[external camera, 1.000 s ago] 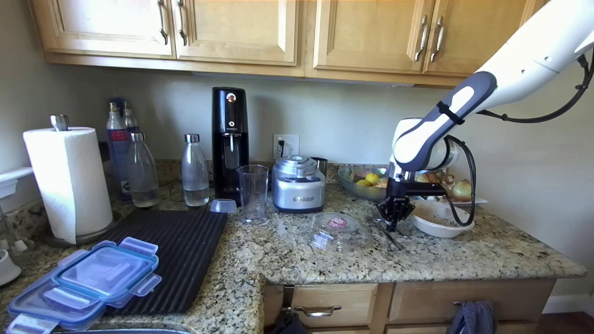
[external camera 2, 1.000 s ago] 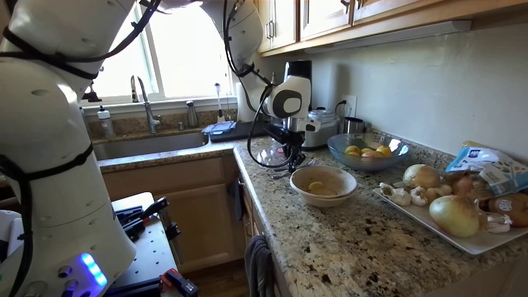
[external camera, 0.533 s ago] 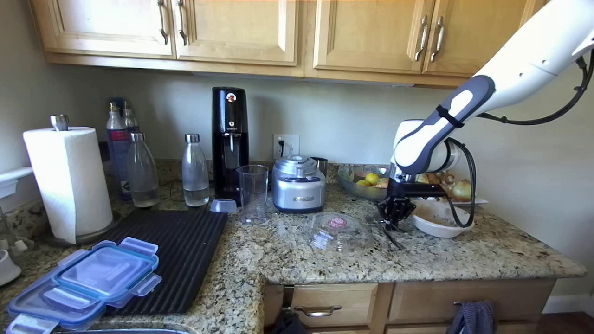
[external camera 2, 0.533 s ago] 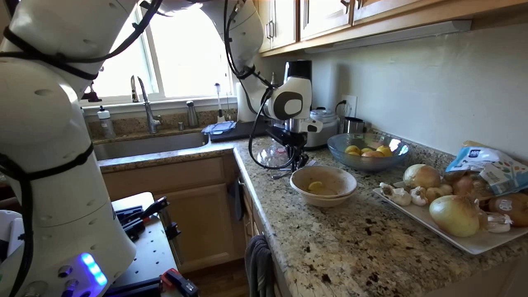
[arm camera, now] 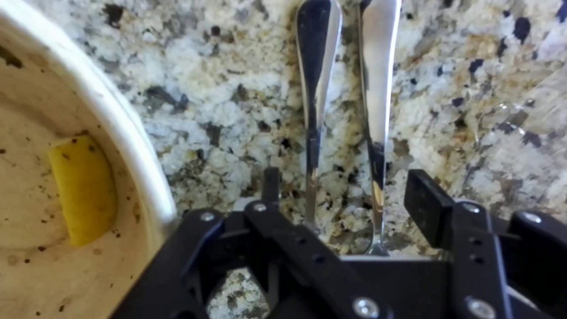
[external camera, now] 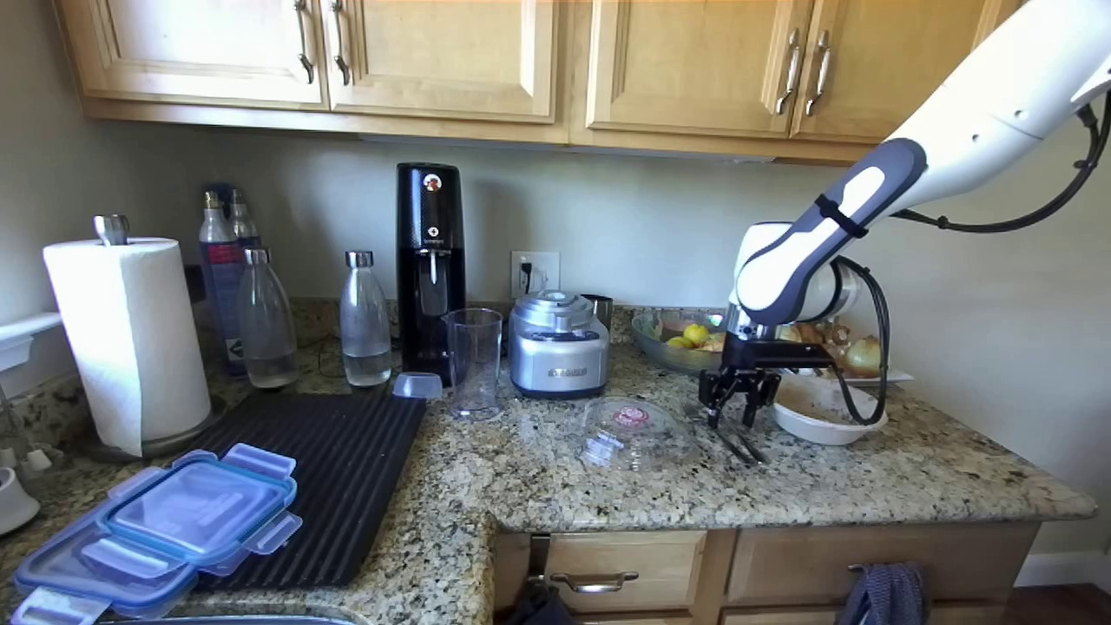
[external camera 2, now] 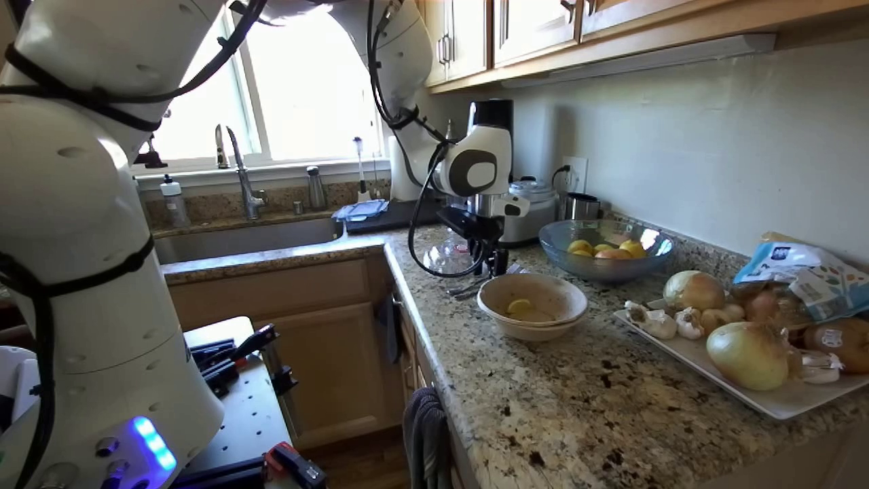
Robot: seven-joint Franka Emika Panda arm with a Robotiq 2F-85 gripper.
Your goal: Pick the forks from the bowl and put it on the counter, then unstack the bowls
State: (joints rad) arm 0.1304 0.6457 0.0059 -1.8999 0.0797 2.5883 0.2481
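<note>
The black, jointed fingers (arm camera: 427, 208) are standing apart, released and grasping nothing, while two slim, silvery metal forks (arm camera: 380, 66) are lying between them on the speckled beige-brown granite bench (external camera: 833, 486), handles pointing toward twelve o'clock in the wrist view. Their far ends are hiding behind the fingers there, so whether anything is touching is not showing. At nine o'clock, two nested, wide, off-white bowls (external camera 2: 546, 293) are sitting just beside the fingers, a yellow, curved wedge (arm camera: 84, 190) lying in the upper one. The nearest danger, I am judging, is coming from a crooked exit: drifting toward nine o'clock would be shoving the rim and sliding the stack, and tilting or closing early could be dragging a handle. Toward two o'clock, a clear plastic container (external camera: 638, 434) is lying where a wide swing could be knocking it. During unstacking, snug nesting or residue could be making the lower bowl cling to the upper, then drop.
</note>
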